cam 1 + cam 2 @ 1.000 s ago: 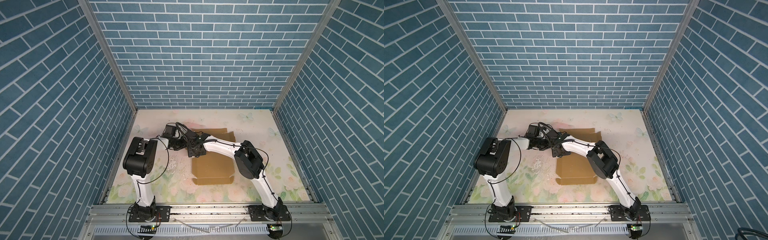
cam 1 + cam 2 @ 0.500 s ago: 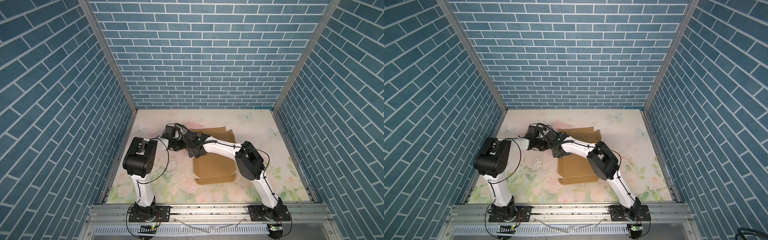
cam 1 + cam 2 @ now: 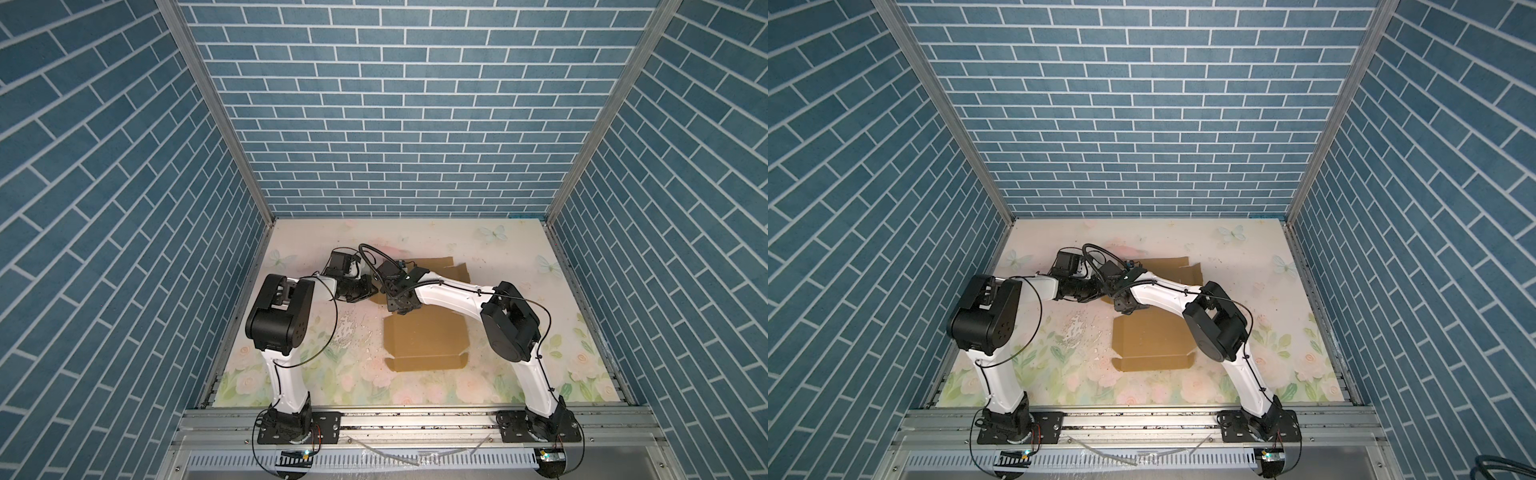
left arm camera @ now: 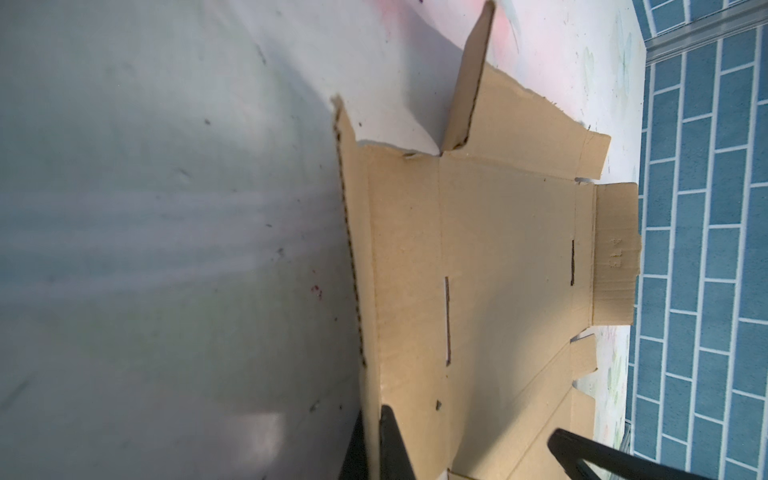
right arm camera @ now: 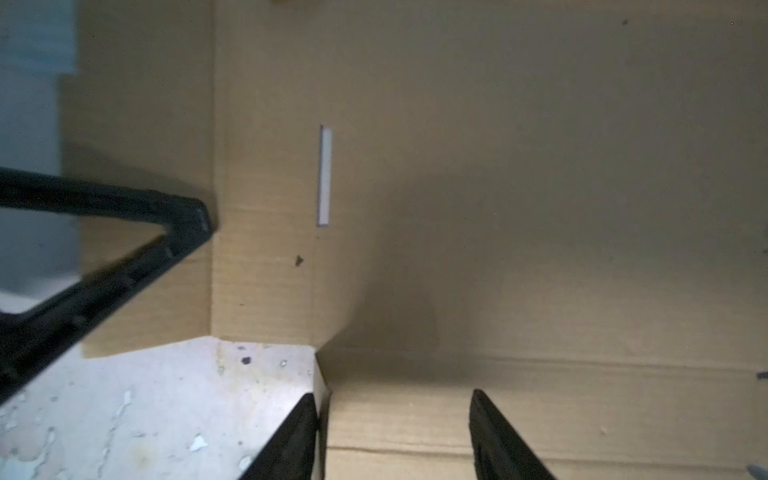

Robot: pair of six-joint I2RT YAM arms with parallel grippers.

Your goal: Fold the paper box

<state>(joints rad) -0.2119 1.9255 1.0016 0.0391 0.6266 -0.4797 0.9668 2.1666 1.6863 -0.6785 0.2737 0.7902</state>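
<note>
Unfolded brown paper box [image 3: 424, 340] lies on the table [image 3: 478, 386], bare table along its near edge; at its left edge the left gripper [image 4: 371, 419] is clamped on a flap [image 4: 353, 249], the right gripper [image 5: 392, 395] half-open, empty, just beside; open table beyond.

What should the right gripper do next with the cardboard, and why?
Probably close the right gripper on the flap edge. Its jaws stand apart, one finger outside the paper box edge and one over it, while the left gripper pinches a neighbouring side flap.
</note>
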